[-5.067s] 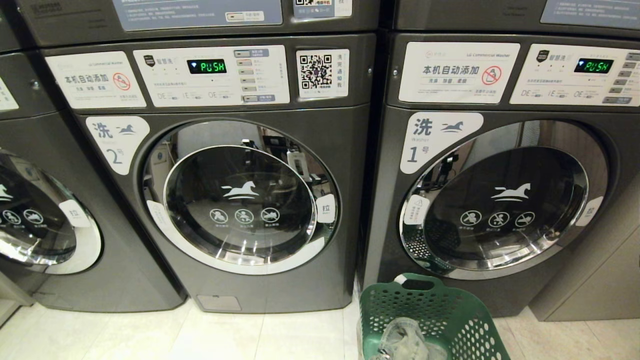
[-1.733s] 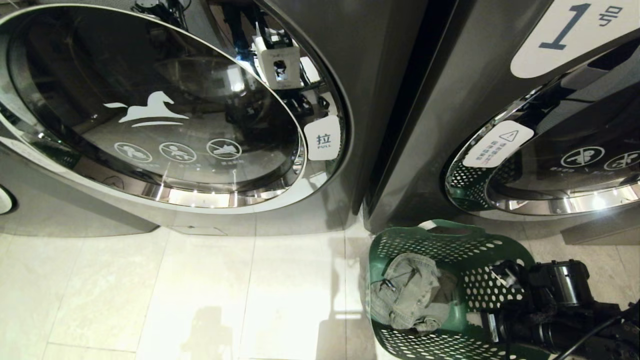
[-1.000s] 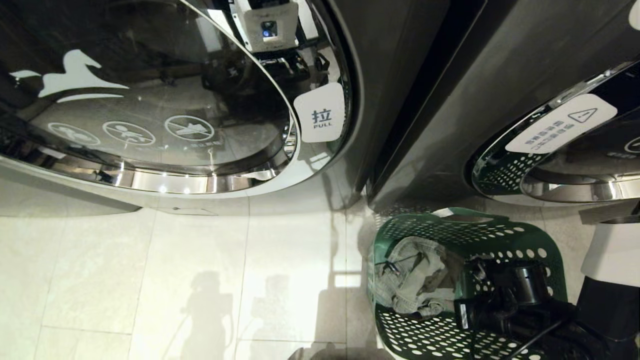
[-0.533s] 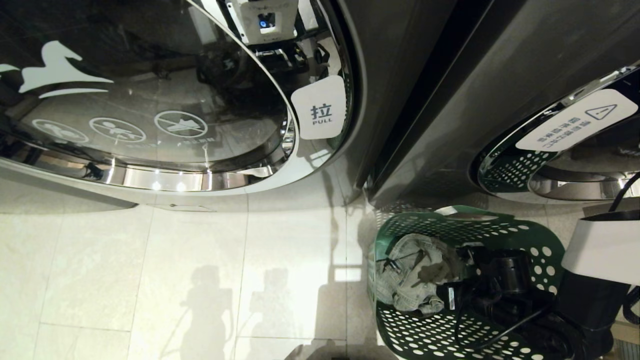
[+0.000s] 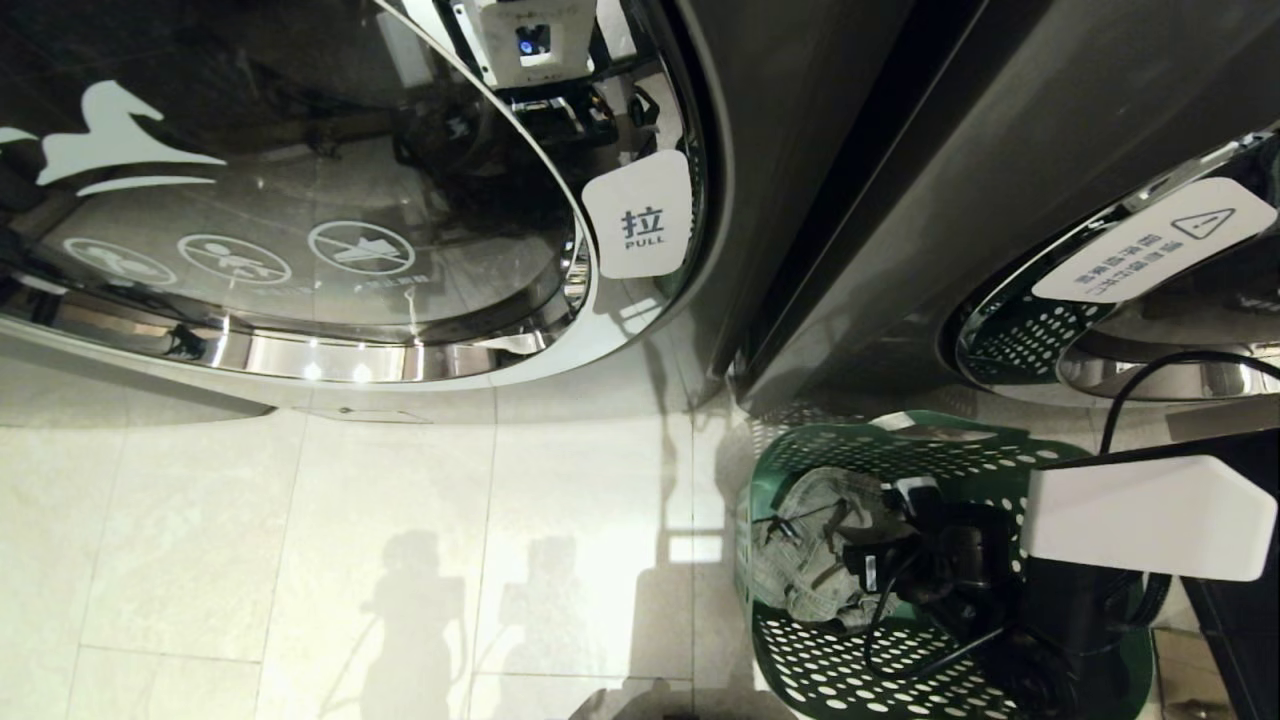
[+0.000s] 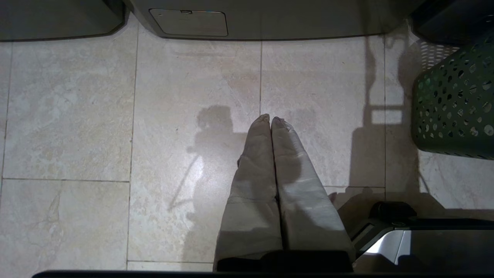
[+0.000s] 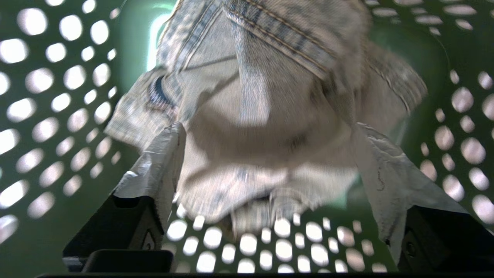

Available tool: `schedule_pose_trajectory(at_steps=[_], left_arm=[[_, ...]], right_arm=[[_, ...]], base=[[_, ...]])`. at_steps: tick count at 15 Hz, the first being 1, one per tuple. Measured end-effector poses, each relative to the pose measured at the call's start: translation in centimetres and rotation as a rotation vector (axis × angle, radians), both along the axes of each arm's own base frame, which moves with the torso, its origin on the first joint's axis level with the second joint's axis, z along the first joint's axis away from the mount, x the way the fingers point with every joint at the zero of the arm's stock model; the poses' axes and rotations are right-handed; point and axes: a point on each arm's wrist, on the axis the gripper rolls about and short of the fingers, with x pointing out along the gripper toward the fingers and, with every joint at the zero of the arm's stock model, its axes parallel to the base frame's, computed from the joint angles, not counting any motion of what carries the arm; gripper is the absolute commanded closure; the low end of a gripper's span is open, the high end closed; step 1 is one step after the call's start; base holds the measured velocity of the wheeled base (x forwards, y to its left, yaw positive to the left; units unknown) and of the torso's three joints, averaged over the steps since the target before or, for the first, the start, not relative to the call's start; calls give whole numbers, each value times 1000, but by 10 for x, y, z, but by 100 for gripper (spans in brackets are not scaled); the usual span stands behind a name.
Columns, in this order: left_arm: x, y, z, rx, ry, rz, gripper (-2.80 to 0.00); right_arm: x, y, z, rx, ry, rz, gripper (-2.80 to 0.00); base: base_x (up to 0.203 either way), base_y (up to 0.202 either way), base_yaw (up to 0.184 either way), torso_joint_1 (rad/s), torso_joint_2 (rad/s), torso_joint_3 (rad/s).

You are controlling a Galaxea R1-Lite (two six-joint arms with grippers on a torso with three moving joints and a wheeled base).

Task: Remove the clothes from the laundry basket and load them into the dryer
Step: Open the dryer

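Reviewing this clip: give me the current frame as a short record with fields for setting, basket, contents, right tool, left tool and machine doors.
setting: tiled floor in front of two front-loading machines
basket: green laundry basket on the floor by the right machine
contents: one crumpled denim garment, lying inside
right tool: inside the basket, fingers spread wide on either side of the garment, not closed on it
left tool: shut, empty, pointing at bare floor beside the basket
machine doors: left door closed; right door only partly in view
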Motion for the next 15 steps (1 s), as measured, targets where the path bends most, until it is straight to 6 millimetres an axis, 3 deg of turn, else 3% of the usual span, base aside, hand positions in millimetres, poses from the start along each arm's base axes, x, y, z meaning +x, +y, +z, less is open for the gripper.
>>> schedule_pose_trajectory(at_steps=[2, 3, 10, 15], left_arm=[[0, 0, 0, 3, 0, 0, 0], [0, 0, 0, 4, 1, 0, 0], [0, 0, 0, 8, 2, 1, 0], [0, 0, 0, 11, 2, 1, 0]], right_arm=[[12, 2, -13, -4, -19, -2, -280], [17, 3, -19, -5, -20, -3, 0], [26, 4, -39, -3, -8, -2, 0], [5, 0, -23, 16, 30, -3, 0]], base=[[0, 0, 0, 0, 0, 0], [0, 0, 0, 0, 0, 0], [0, 0, 0, 0, 0, 0], [0, 0, 0, 0, 0, 0]])
